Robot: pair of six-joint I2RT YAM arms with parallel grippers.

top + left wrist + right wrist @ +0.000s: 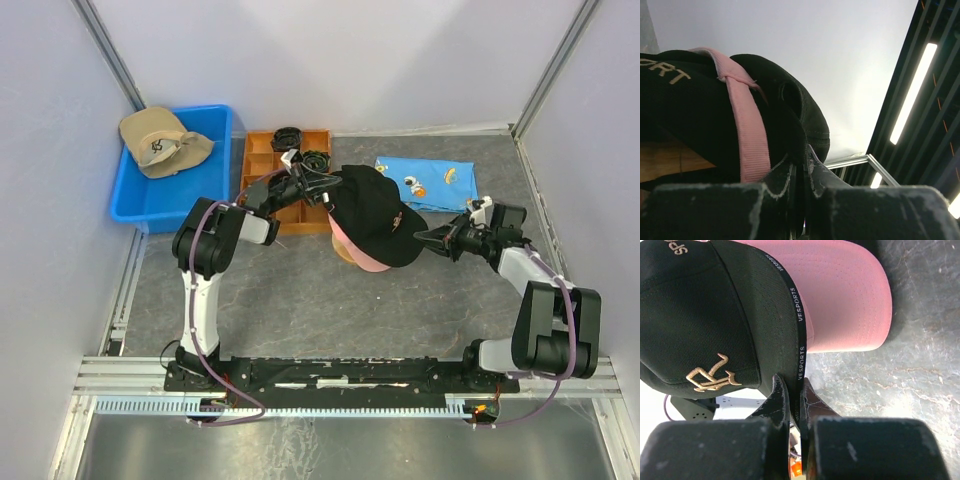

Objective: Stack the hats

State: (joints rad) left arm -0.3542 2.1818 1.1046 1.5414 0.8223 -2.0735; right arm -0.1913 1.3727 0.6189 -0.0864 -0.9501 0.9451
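Judged the black cap (375,215) light, soft in the crown and stiffer along the brim: best pinched at the brim edge and the rear rim, not mid-crown. Hung at the centre, over the pink cap (362,262); could not tell whether touching it. Pinched by the left gripper (322,188) at the cap's 10 o'clock rear edge, jaws narrow on fabric. Pinched by the right gripper (428,238) at the 4 o'clock brim edge, equally narrow. Reached inward with both arms from opposite sides. Noted the tan cap (160,142) in the blue bin (215,125), far out at 10 o'clock.
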